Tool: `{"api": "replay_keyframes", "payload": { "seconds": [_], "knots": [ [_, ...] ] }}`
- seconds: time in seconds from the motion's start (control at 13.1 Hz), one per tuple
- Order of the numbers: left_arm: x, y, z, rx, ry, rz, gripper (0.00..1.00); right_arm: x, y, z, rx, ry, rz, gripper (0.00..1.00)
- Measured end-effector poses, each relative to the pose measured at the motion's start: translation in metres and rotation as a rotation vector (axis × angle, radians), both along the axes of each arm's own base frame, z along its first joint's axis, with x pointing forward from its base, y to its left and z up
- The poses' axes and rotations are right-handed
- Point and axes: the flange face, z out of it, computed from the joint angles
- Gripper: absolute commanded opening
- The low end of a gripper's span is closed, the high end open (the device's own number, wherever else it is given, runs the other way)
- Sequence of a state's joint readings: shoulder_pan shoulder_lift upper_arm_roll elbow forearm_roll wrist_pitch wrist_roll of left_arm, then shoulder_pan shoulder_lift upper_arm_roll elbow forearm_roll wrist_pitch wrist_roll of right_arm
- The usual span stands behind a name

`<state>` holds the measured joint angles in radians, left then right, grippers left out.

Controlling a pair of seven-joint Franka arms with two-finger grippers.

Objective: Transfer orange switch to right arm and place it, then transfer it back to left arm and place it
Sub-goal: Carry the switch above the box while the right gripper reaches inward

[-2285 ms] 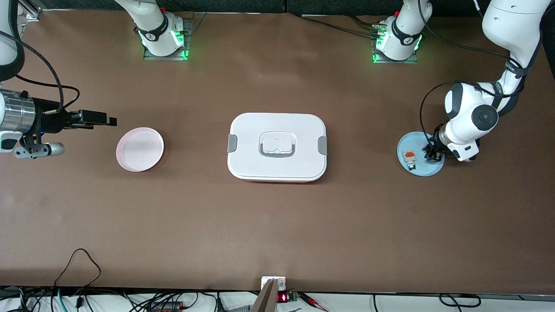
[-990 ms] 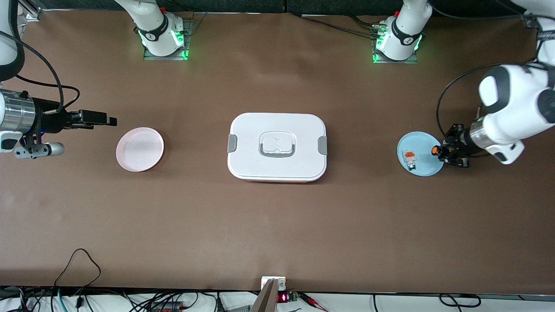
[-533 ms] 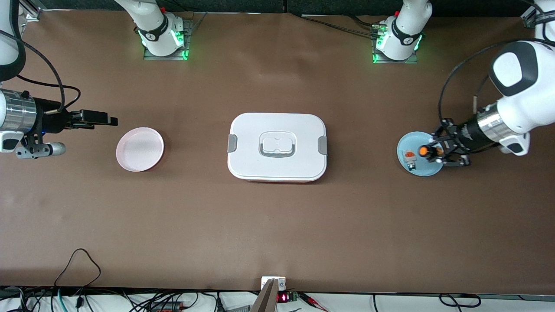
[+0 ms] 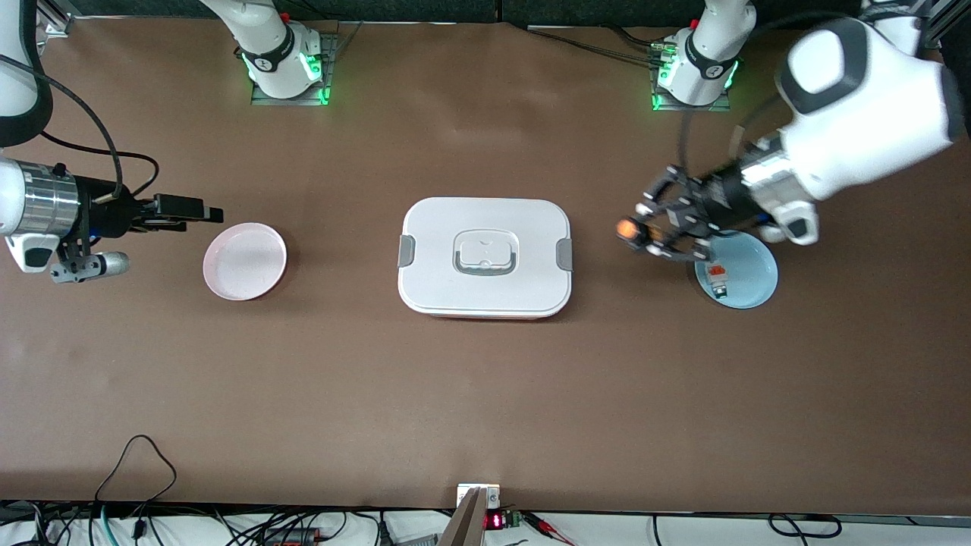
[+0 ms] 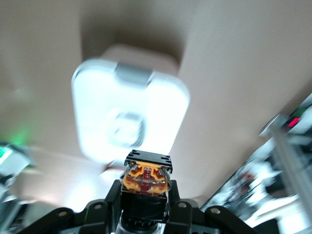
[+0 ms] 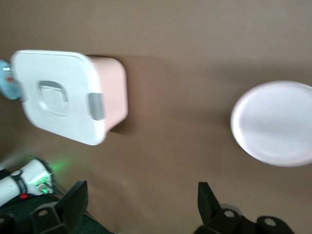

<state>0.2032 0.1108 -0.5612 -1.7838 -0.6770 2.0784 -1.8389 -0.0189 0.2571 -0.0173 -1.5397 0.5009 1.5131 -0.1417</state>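
Observation:
My left gripper [image 4: 637, 229] is up in the air, shut on the orange switch [image 4: 628, 227], over the bare table between the box [image 4: 485, 258] and a blue plate [image 4: 752, 267]. In the left wrist view the switch [image 5: 145, 178] sits between the shut fingers of the left gripper [image 5: 145, 197], its black body and orange end facing the blurred box [image 5: 129, 107]. My right gripper [image 4: 211, 214] hovers open by the pink plate [image 4: 244, 261], toward the right arm's end of the table. In the right wrist view nothing is between the spread fingers of the right gripper [image 6: 141, 204].
A small white block with an orange patch [image 4: 717, 274] lies on the blue plate. The right wrist view shows the box [image 6: 63, 97] and the pink plate [image 6: 275, 124]. A loose black cable [image 4: 136, 455] lies near the table edge closest to the front camera.
The left gripper has risen off the blue plate with the orange switch and swung toward the box. The right gripper has crept slightly toward the pink plate.

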Motion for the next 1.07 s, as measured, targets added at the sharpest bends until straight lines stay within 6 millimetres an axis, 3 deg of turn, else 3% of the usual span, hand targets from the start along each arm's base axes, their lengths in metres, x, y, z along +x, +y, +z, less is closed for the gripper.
{"api": "replay_keyframes", "payload": {
  "seconds": [0.23,0.38,0.61,0.91,1.07],
  "knots": [
    [-0.041,-0.095,0.028,-0.051,-0.072,-0.130,0.02,0.006,0.029,0.007,0.120,-0.087,0.054,1.00],
    [-0.070,-0.144,0.037,-0.065,-0.125,-0.196,0.02,0.009,0.052,0.013,0.200,-0.162,0.111,1.00],
    [-0.098,-0.197,0.022,-0.038,-0.187,-0.289,0.02,0.010,0.073,0.018,0.270,-0.201,0.134,1.00],
    [-0.084,-0.250,-0.019,-0.043,-0.244,-0.374,0.02,0.009,0.099,0.025,0.319,-0.230,0.137,1.00],
    [-0.062,-0.256,-0.022,-0.078,-0.246,-0.362,0.02,0.010,0.103,0.025,0.355,-0.229,0.126,1.00]
  ]
}}
